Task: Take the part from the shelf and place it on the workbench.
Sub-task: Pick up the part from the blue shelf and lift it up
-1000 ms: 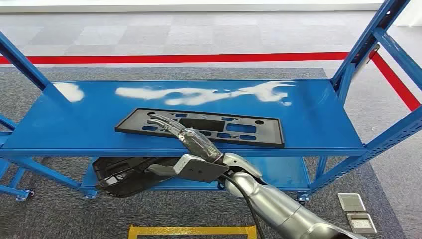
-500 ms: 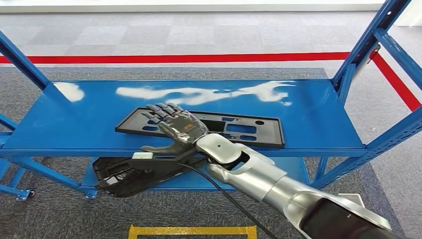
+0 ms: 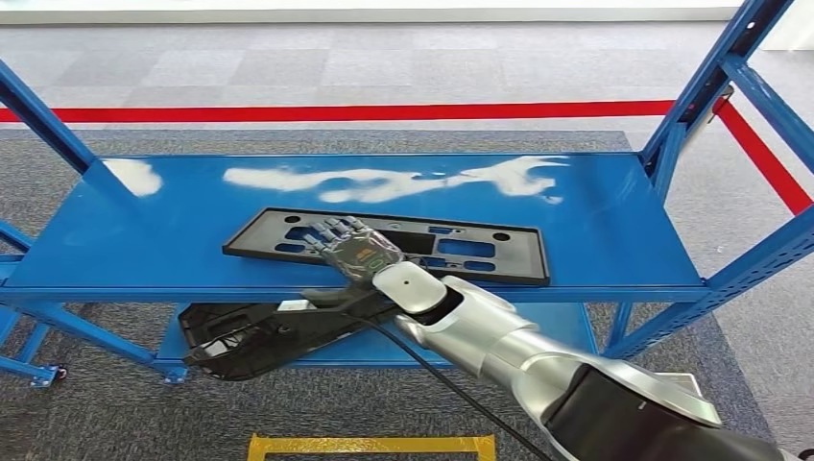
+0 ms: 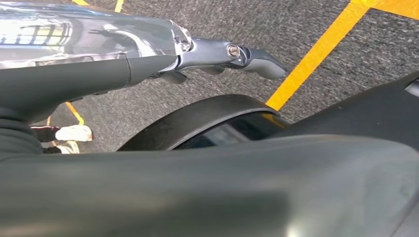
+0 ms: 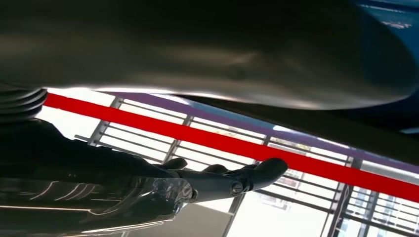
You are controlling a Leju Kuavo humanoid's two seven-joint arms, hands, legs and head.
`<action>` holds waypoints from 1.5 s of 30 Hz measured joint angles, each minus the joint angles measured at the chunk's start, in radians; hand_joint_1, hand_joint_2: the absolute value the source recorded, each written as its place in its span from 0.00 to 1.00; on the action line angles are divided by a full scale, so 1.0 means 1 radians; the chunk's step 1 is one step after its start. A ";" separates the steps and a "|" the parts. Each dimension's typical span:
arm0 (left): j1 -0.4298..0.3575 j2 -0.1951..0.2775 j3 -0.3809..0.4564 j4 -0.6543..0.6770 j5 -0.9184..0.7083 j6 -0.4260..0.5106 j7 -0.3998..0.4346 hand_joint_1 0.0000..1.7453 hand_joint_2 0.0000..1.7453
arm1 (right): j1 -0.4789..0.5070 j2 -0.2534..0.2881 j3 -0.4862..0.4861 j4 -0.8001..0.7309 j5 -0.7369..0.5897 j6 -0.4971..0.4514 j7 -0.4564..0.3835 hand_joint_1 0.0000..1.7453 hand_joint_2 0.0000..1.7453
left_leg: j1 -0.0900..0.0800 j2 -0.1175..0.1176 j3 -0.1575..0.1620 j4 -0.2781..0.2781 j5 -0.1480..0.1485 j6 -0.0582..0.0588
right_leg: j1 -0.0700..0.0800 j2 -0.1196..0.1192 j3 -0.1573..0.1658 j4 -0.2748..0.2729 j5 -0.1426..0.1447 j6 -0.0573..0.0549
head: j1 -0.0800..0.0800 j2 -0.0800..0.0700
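The part [image 3: 480, 250], a flat black rectangular frame with cut-outs, lies on the blue shelf [image 3: 173, 221] near its front edge. My right hand [image 3: 350, 248] lies palm-down over the part's left half, fingers stretched out across it. Its thumb [image 3: 322, 293] hangs in front of the shelf's front edge, below the part. In the right wrist view the dark fingers [image 5: 232, 180] are straight, with nothing between them and the thumb. My left hand [image 4: 232, 53] hangs over grey carpet with its fingers out and holds nothing.
Another black moulded part [image 3: 250, 336] sits on the lower shelf. Blue uprights [image 3: 710, 77] stand at the shelf's right end and a slanted one [image 3: 38, 115] at the left. Red tape [image 3: 384, 112] crosses the floor behind; yellow tape [image 3: 370, 445] lies in front.
My right hand has turned from edge-on to palm-down and settled lower on the part's left half. The forearm has pushed further forward. The part has not moved.
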 joint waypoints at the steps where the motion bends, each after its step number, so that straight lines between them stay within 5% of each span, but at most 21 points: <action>1: 0.000 0.000 0.000 0.000 0.000 0.000 0.000 0.00 0.00 | -0.002 0.004 -0.001 0.010 -0.002 0.012 -0.002 0.00 0.00 | 0.000 0.000 0.000 0.000 0.000 0.000 | 0.000 0.000 0.000 0.000 0.000 0.000 | 0.000 0.000; 27: 0.001 -0.003 -0.012 0.000 -0.013 0.013 -0.005 0.00 0.00 | -0.020 0.034 -0.008 0.156 0.122 0.022 0.189 0.00 0.00 | 0.000 0.000 0.000 0.000 0.000 0.000 | 0.000 0.000 0.000 0.000 0.000 0.000 | 0.000 0.000; 45: 0.009 -0.003 -0.015 0.000 -0.013 0.019 -0.018 0.00 0.00 | -0.014 0.009 -0.071 0.195 0.117 0.038 0.220 0.00 0.00 | 0.000 0.000 0.000 0.000 0.000 0.000 | 0.000 0.000 0.000 0.000 0.000 0.000 | 0.000 0.000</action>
